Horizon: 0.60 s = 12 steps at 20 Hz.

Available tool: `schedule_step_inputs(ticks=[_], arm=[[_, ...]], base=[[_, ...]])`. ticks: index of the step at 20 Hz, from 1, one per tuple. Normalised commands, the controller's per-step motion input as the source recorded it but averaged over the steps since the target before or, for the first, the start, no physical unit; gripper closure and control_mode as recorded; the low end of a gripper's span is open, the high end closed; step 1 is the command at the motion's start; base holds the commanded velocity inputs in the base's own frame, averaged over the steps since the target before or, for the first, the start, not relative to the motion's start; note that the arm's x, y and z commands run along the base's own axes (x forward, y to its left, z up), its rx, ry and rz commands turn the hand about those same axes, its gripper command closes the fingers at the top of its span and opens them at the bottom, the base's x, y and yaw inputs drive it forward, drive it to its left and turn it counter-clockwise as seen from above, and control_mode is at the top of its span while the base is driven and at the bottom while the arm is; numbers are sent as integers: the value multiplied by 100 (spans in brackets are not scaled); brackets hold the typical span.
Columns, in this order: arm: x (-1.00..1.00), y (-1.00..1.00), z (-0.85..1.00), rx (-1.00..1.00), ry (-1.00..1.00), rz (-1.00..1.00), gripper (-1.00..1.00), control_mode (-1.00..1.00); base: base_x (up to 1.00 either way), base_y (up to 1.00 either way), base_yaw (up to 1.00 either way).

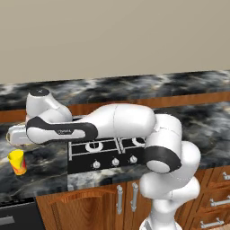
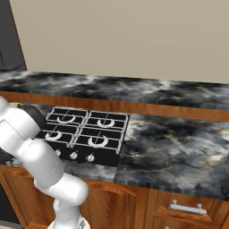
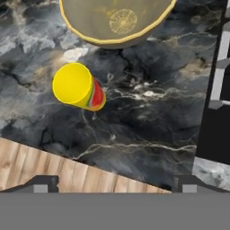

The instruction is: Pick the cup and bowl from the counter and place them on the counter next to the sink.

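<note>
Over the counter, left of the stove: we see the arm (image 1: 108, 126) reaching leftward across the black veined counter (image 1: 49, 175), its hand end above the counter's left part.
Pincer: the gripper (image 3: 114, 184) stands released, jaws wide, two dark fingertips (image 3: 40, 184) far apart at the bottom of the hand view; nothing sits between them.
Cup: the cup (image 3: 78, 87) stands upright on the marble, yellow with a red patch on its side; in the left base view we find the cup (image 1: 17, 161) near the counter's front edge, left of the stovetop (image 1: 105, 150).
Bowl: the bowl (image 3: 114, 20) lies just beyond the cup in the hand view, close but apart, its pale rim clear, a round pattern at its centre.
Edges: the counter's front edge runs diagonally across the lower left of the hand view, with wood-plank floor (image 3: 40, 168) past it; the stovetop's border closes the right side.
Open room: bare marble lies between cup and stovetop, and a wide bare stretch of counter (image 2: 174, 147) lies right of the stovetop (image 2: 85, 134) in the right base view.
View differences: the hand view gives us the bowl plainly; in the left base view the arm covers that spot. The right base view gives the four burners and the knobs (image 2: 74, 155), the left knob partly covered by the arm.
Below: brown cabinets (image 1: 103, 200) with metal handles.
</note>
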Motion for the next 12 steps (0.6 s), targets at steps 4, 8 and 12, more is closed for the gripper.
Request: schedule_step_inputs(ticks=[4,8,12], arm=[[0,39,-15,0,0,0,-100,-100],[1,27,0,-2,0,-4,-100,-100],[5,16,0,-2,1,-10,-100,-100]], base=[[0,0,0],[0,0,0],[0,0,0]])
